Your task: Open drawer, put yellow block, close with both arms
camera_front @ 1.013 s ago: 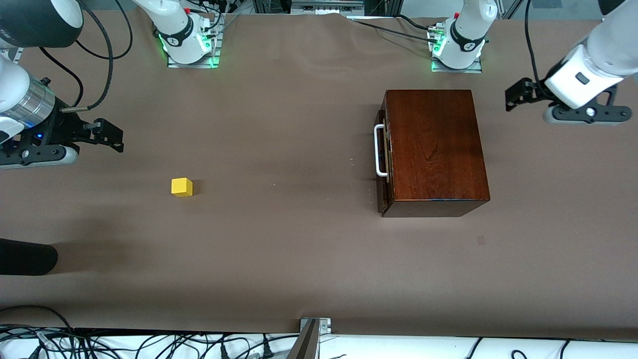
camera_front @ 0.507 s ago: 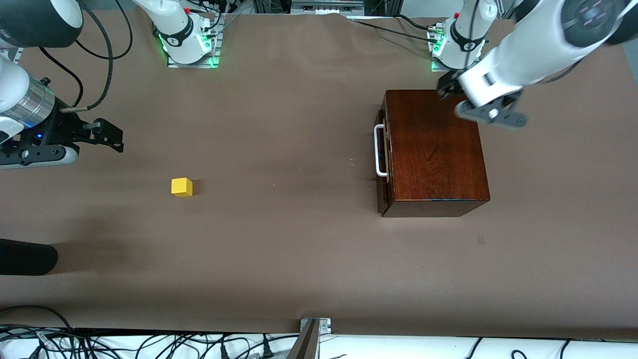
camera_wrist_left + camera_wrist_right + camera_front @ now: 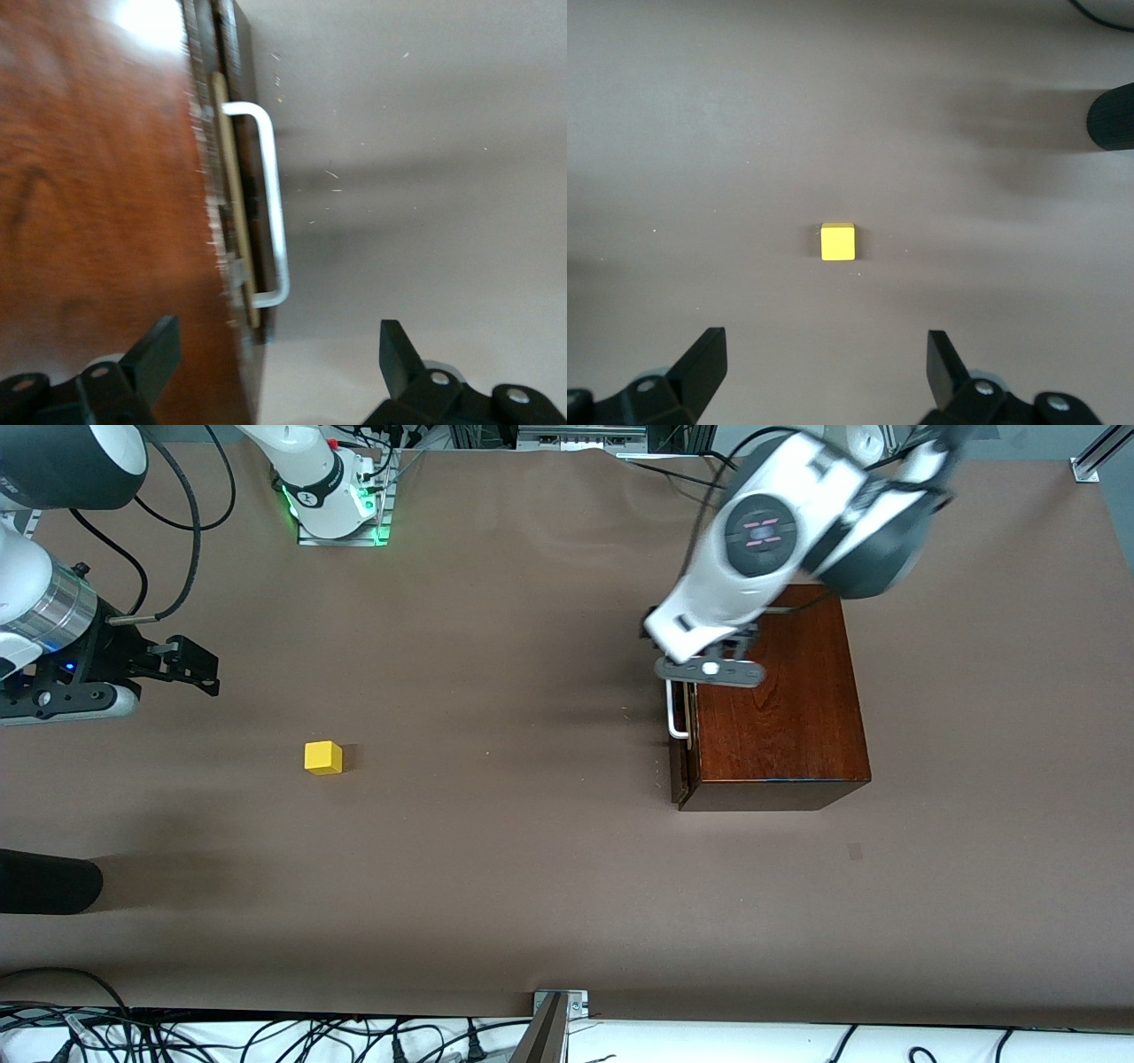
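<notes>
Everywhere, plain brown table [image 3: 532, 868].

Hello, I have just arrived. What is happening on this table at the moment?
The left arm's tool hangs open above the white handle of the drawer, at the front edge of the dark wooden box; the drawer is not yet pulled out. The yellow block lies untouched on the table, toward the right arm's end. The right arm's tool waits there, open, in the air.
</notes>
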You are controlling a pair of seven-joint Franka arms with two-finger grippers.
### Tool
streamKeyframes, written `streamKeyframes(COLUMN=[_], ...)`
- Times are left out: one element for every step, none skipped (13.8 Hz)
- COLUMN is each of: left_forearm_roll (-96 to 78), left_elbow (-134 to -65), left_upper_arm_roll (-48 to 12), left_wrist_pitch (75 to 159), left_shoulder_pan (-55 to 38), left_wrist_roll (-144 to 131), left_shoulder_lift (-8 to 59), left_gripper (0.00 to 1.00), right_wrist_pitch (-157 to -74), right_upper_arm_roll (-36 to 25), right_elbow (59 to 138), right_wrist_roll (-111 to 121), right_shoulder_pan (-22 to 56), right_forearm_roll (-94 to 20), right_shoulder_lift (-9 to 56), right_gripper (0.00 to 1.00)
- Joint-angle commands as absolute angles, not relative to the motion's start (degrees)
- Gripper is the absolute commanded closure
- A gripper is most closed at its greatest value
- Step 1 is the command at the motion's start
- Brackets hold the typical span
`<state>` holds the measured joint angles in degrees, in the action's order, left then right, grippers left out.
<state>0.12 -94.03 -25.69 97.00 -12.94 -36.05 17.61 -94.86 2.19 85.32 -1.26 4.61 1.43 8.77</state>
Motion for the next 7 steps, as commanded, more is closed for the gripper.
streamKeyframes(left_forearm_roll=[4.63,7.18,7.99,8.43,9.92,11.32,11.51], left_elbow=[-95.26,-96.67,-97.29,-97.56,-98.25,-99.31,-100.36], left_upper_arm_roll=[-25.66,-25.66,-25.66,-25.66,-25.66,-25.66,-25.66], left_wrist_pitch=[101.05,102.99,104.57,105.46,106.69,108.09,109.76], left_shoulder_pan=[-15.19,-15.90,-16.08,-16.17,-16.08,-16.08,-16.08], left_wrist_roll=[-41.12,-42.26,-43.58,-44.20,-44.30,-44.38,-44.91], left_shoulder_lift=[19.33,19.94,20.56,21.35,21.88,21.97,22.15], left_gripper=[0.00,0.00,0.00,0.00,0.00,0.00,0.00], right_wrist_pitch=[-94.39,-94.39,-94.39,-94.31,-94.31,-94.05,-93.78], right_upper_arm_roll=[2.37,2.37,2.29,2.20,2.11,2.02,2.11], right_elbow=[84.90,84.90,84.90,84.90,84.90,84.90,84.90], right_wrist_roll=[-1.23,-1.23,-1.23,-1.23,-1.23,-1.23,-1.23], right_shoulder_pan=[4.31,4.31,4.31,4.31,4.22,4.22,4.22], right_forearm_roll=[0.88,0.88,0.88,0.79,0.70,0.62,0.62], right_shoulder_lift=[8.35,8.35,8.35,8.35,8.35,8.35,8.35], right_gripper=[0.00,0.00,0.00,0.00,0.00,0.00,0.00])
